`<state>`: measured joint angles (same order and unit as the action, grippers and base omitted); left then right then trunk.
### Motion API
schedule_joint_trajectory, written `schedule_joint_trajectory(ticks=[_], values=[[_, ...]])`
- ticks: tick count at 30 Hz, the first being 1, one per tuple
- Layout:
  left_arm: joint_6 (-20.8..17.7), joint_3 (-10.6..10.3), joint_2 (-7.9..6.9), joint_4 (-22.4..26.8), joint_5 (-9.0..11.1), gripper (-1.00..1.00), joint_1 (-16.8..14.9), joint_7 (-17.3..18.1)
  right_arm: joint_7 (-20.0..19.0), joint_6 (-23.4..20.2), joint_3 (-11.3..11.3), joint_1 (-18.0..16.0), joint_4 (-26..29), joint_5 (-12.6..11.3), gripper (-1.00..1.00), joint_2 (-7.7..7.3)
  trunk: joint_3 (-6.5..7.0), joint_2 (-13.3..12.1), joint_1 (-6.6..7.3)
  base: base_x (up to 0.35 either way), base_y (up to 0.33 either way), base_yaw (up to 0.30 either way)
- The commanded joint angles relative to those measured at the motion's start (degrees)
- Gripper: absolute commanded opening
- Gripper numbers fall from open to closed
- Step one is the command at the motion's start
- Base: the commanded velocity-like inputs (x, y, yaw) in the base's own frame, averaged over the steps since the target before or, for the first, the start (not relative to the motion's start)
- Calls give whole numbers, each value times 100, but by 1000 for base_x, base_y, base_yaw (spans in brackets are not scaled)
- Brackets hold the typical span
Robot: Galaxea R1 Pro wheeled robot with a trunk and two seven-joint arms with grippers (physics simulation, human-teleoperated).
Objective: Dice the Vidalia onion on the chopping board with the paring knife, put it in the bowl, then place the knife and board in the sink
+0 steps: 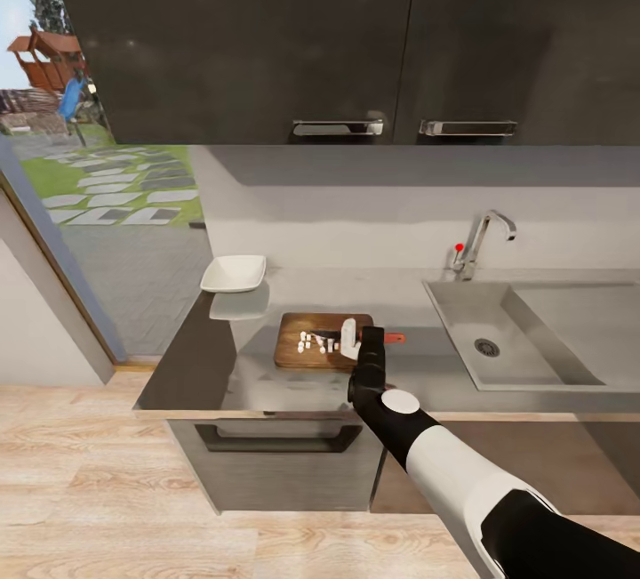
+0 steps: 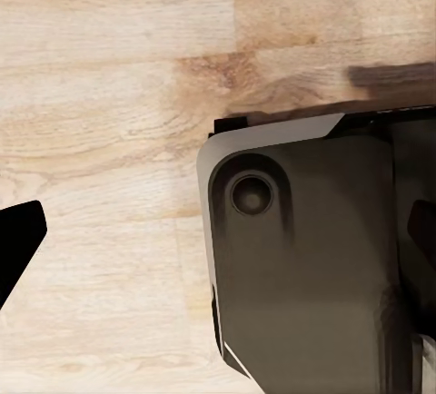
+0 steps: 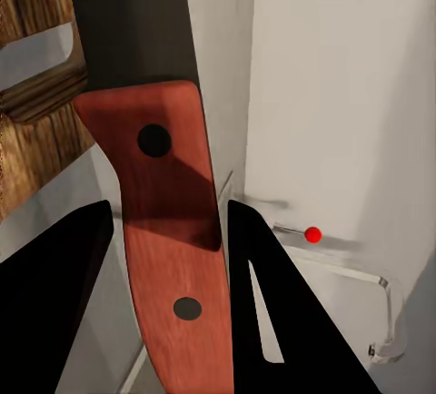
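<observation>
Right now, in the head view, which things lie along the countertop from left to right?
Shallow white bowl → dark-brown wooden chopping board with white diced onion → red-handled paring knife → curved chrome tap → grey metal sink.

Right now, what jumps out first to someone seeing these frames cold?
Probably the right gripper at the chopping board mid-countertop, its fingers either side of the paring knife's red handle, with the diced onion as small white cubes on the board. Next, the white bowl stands apart at the counter's far-left corner, and the sink lies to the right under the tap.
</observation>
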<state>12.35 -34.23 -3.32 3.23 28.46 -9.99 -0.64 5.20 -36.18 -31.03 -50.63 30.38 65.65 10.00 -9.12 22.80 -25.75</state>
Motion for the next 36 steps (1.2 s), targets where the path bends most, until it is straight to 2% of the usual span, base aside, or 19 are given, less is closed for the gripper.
schedule_joint_trajectory(ticks=[1, 15, 19, 21, 23, 25, 26, 28, 32, 33, 35, 36], values=[[13, -49, -2, 2, 45, 100, -3, -7, 10, -38, -30, -8, -10, 1, -100, 0, -12, 11, -3, 0, 0, 0], [13, -49, -2, 2, 45, 100, -3, -7, 66, -11, -14, -8, 76, 4, -100, -2, -12, 11, -3, 0, 0, 0], [13, -49, -2, 2, 45, 100, -3, -7, 76, 2, 3, -8, 422, -1, -100, -24, -12, 11, -3, 0, 0, 0], [13, -49, -2, 2, 45, 100, -3, -7, 43, 4, 110, -8, 805, -9, -100, -39, -12, 11, -3, 0, 0, 0], [13, -49, -2, 2, 45, 100, -3, -7, 10, 8, 432, -8, 1186, -17, -100, -46, -12, 11, -3, 0, 0, 0], [13, -49, -2, 2, 45, 100, -3, -8, -93, 12, 888, -8, 1573, -27, -100, -49, -12, 11, -3, 0, 0, 0], [13, -49, -2, 2, 45, 100, -3, -7, -145, 12, 997, -8, 1673, -29, -100, -49, -12, 11, -3, 0, 0, 0], [13, -49, -2, 2, 45, 100, -3, -7, -494, 14, 1335, -8, 2070, -27, -100, -53, -12, 11, -3, 0, 0, 0], [13, -49, -2, 2, 45, 100, -3, -7, -1535, -8, 1691, -8, 3027, -26, -100, -76, -12, 11, -3, 0, 0, 0], [13, -49, -2, 2, 45, 100, -3, -7, -1674, -14, 1767, -8, 3162, -26, -100, -87, -12, 11, -3, 0, 0, 0], [13, -49, -2, 2, 45, 100, -3, -7, -2442, -30, 2347, -8, 3797, -26, -100, -122, -12, 11, -3, 0, 0, 0], [13, -49, -2, 1, 45, 100, -3, -7, -3333, -42, 3051, -8, 4210, -17, -100, -136, -12, 11, -3, 0, 0, 0]])
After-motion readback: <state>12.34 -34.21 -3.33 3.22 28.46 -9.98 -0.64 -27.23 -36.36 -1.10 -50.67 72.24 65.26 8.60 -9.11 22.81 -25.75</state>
